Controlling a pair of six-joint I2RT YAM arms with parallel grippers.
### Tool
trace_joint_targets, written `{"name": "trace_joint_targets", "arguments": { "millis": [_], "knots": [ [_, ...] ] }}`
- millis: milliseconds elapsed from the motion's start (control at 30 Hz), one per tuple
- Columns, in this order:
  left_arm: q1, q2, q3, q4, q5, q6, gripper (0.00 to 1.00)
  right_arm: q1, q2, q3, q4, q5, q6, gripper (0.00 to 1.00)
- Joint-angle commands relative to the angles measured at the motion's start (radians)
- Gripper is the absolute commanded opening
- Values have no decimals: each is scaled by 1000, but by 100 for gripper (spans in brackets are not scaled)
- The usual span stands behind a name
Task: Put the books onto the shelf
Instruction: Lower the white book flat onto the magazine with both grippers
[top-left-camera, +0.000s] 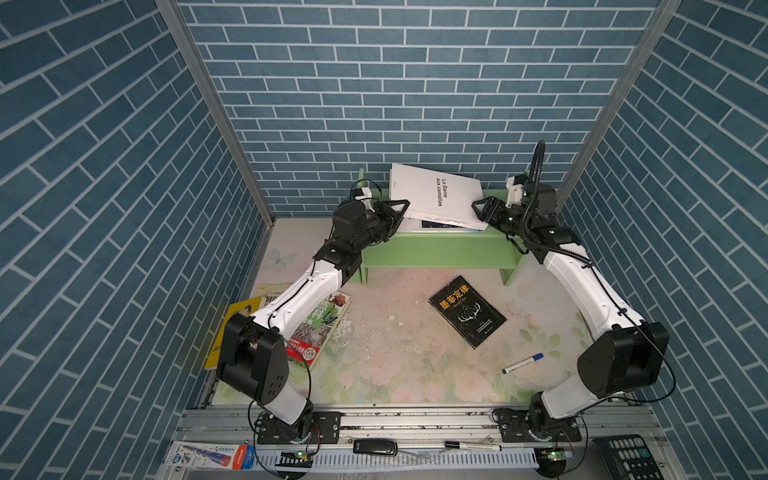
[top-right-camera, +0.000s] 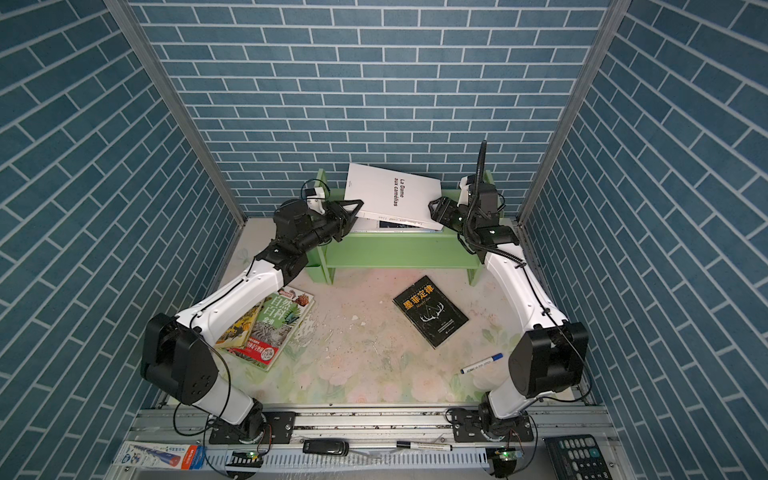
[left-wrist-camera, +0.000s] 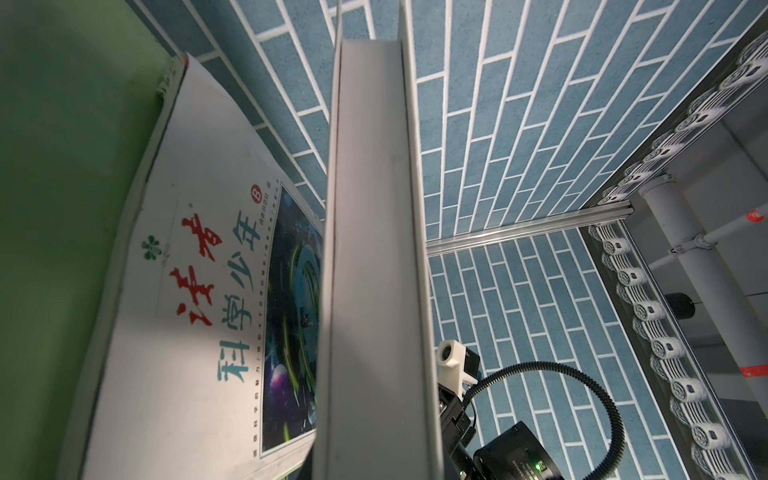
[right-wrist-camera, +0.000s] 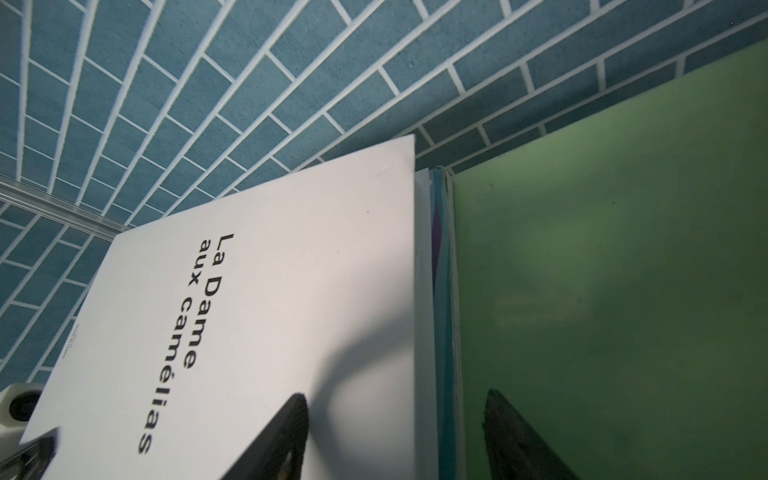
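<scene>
Nearest, along the bottom of both top views, the two arms stand bolted to a metal rail (top-left-camera: 415, 420). Each elbow bulges outward, the left at lower left and the right at lower right. The white forearms slant up and inward to meet at the shelf (top-left-camera: 436, 251) in mid-frame.

On the floral table (top-left-camera: 395, 357) a marker pen (top-left-camera: 522, 363) lies at lower right. The black book (top-left-camera: 467, 311) lies flat and askew at centre, apart from the shelf. Left of centre, partly under the left forearm, the green botanical book (top-left-camera: 322, 328) and the yellow books (top-left-camera: 236, 318) lie overlapping.

Farther back, the sci-fi book (left-wrist-camera: 216, 291) lies flat on the shelf's top tier. Above it the white book (top-left-camera: 436, 195) is tilted, lifted clear at its left end and close against the sci-fi book at its right.

The left gripper (top-left-camera: 401, 208) pinches the white book's lower-left corner. The right gripper (top-left-camera: 477, 206) reaches the opposite side with its jaws spread. One finger (right-wrist-camera: 282, 436) is over the white cover and the other over the green board, and neither is clamped.
</scene>
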Motion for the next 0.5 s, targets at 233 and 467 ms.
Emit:
{"name": "trace_joint_targets", "arguments": {
  "millis": [233, 467],
  "knots": [
    [-6, -3, -21, 22, -14, -18, 24, 15, 16, 40, -9, 21, -29, 66],
    [-13, 4, -25, 29, -28, -17, 24, 15, 14, 54, -21, 35, -38, 67]
  ]
}}
